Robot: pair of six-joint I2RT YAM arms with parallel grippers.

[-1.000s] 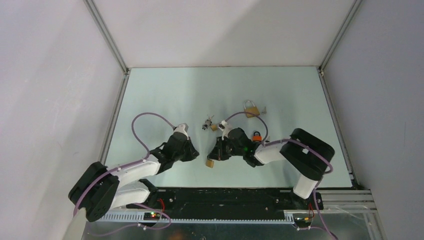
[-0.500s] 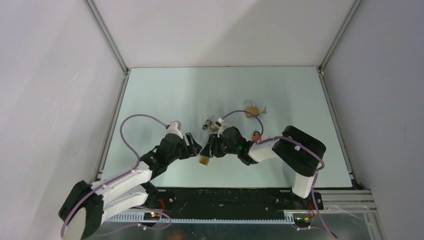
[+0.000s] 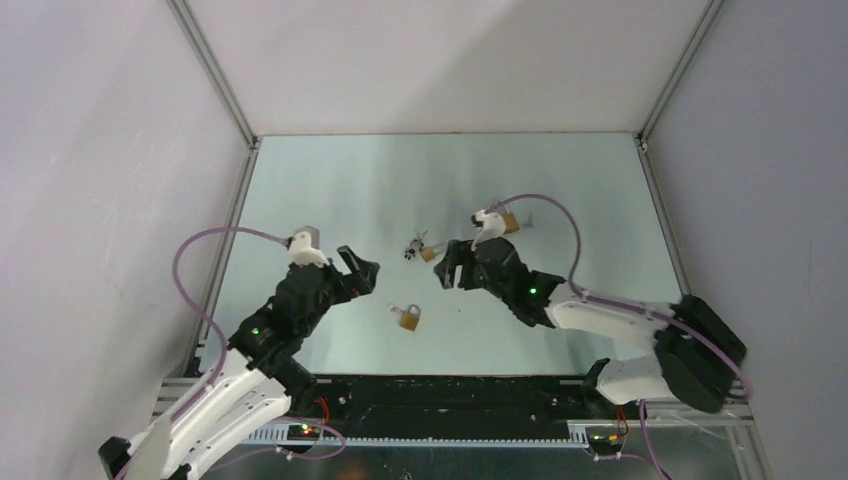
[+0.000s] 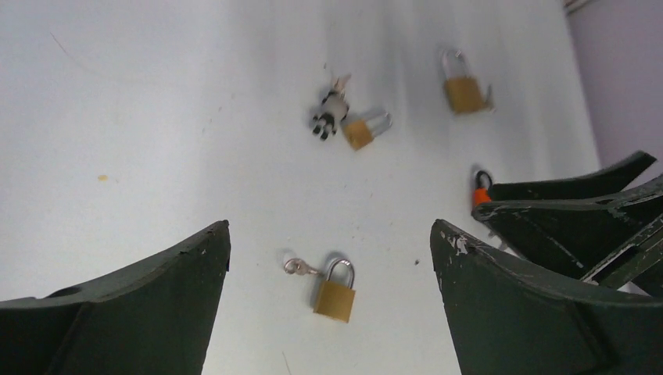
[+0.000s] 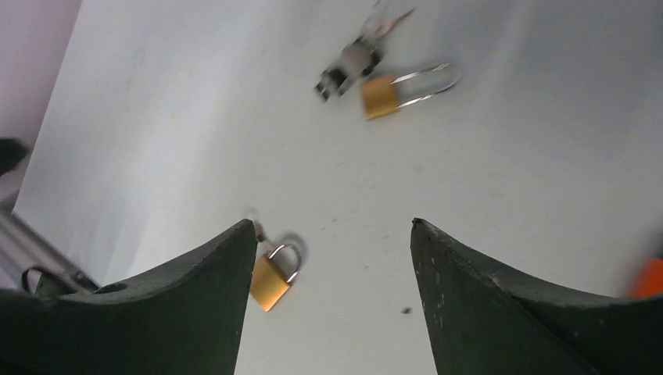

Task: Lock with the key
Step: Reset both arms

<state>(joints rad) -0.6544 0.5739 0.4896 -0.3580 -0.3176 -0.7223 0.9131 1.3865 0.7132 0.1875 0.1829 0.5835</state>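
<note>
A small brass padlock [image 3: 409,320] lies flat on the pale table with its shackle towards the back, and a silver key [image 3: 397,310] lies at the shackle's side. The left wrist view has the padlock [image 4: 335,297] and key [image 4: 301,268] lying between and below my fingertips. My left gripper [image 3: 362,265] hangs open above and to the left of them, holding nothing. My right gripper [image 3: 443,268] is open too, up and to the right of the padlock [image 5: 270,283]. In the right wrist view my finger [image 5: 195,305] hides most of the key.
A second brass padlock [image 4: 361,131] lies by a bunch of keys [image 4: 330,117] further back. A third padlock [image 4: 463,90] sits at the back right. An orange-bodied lock [image 4: 482,193] lies under the right arm. Grey walls close in the table on three sides.
Both grippers have opened and drawn apart, the left one leftwards, the right one back and rightwards. The padlock and key they held between them now lie on the table.
</note>
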